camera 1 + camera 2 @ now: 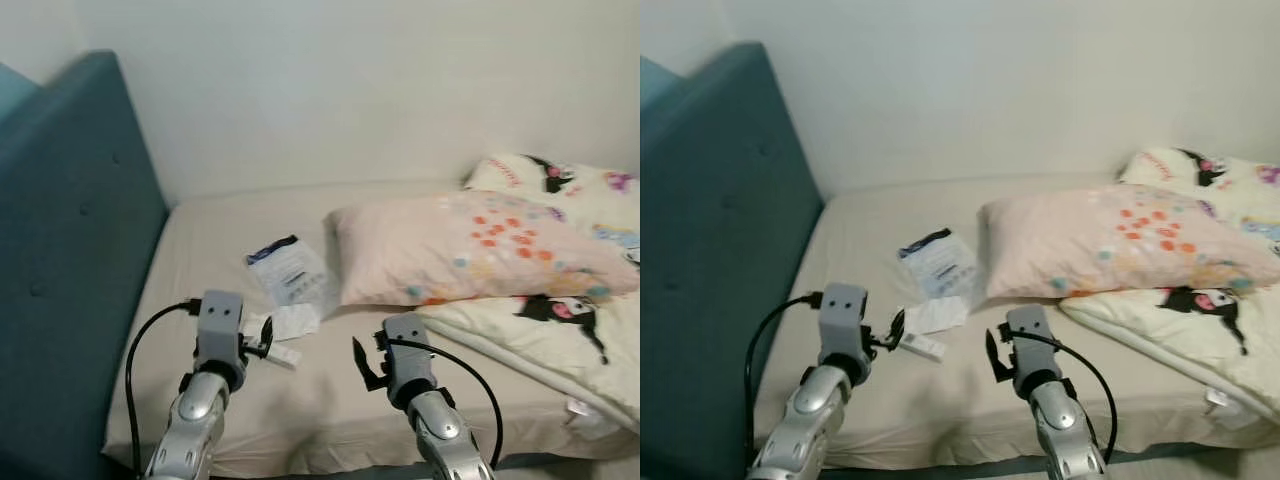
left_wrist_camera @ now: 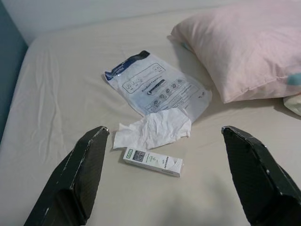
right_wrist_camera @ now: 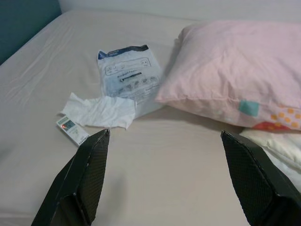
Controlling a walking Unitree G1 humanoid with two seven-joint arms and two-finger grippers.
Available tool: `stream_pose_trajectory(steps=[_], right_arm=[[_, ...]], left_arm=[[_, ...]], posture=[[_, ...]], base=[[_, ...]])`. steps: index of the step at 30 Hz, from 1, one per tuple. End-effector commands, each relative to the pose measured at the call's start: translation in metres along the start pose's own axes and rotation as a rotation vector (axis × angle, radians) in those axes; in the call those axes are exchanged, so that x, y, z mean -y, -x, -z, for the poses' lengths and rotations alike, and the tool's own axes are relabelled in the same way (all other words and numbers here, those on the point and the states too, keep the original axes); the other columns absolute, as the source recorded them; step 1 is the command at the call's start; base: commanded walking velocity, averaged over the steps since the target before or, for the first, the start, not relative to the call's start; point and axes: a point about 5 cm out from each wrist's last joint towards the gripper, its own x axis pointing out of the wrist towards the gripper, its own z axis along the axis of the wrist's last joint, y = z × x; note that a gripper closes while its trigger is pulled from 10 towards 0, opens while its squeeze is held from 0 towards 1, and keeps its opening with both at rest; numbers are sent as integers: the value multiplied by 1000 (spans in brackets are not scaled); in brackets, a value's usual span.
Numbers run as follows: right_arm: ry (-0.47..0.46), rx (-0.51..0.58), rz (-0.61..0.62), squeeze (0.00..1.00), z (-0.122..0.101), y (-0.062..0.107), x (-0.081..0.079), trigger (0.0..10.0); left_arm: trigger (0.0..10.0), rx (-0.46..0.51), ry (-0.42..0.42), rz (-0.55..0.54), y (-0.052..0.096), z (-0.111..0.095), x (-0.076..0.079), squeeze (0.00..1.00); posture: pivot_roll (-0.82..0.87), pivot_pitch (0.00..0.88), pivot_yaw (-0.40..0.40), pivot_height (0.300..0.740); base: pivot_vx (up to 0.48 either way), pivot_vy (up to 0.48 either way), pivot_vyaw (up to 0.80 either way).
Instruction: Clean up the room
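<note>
— Counting litter on the bed [image 1: 200, 250]: how many pieces?
— Three, left of the one pink pillow [image 1: 470, 245]: one plastic pouch [image 2: 157, 87], one crumpled tissue [image 2: 153, 132] touching its near edge, one small box [image 2: 153, 161] nearest.
— And the grippers?
— Two, left gripper [image 2: 164, 179] and right gripper [image 3: 167, 176], both spread wide, empty, hovering near them.
</note>
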Motion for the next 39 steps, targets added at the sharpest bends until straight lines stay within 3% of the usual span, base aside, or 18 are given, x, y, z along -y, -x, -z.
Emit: stream_pose_trajectory(steps=[1,15,25,34,39], right_arm=[[-10,-14,-21,0,2,1,-6,10000],[-8,-15,-31,0,2,0,-7,10000],[-32,-11,-28,0,3,2,-11,10000],[-31,-9,-19,0,3,3,-9,10000],[-32,-8,-22,0,3,3,-9,10000]], left_arm=[[10000,-32,-13,-32,3,8,-8,0],[10000,-41,-16,-47,4,9,-11,0],[10000,-66,-46,8,3,9,-9,0],[10000,-26,-30,-27,4,6,-13,0],[10000,11,5,-45,5,1,-15,0]], posture=[[-6,74,-3,740],[-5,62,-6,740],[-4,64,8,740],[-4,70,11,740],[-2,72,7,740]], base=[[0,0,0],[0,0,0],[0,0,0],[0,369,0],[0,0,0]])
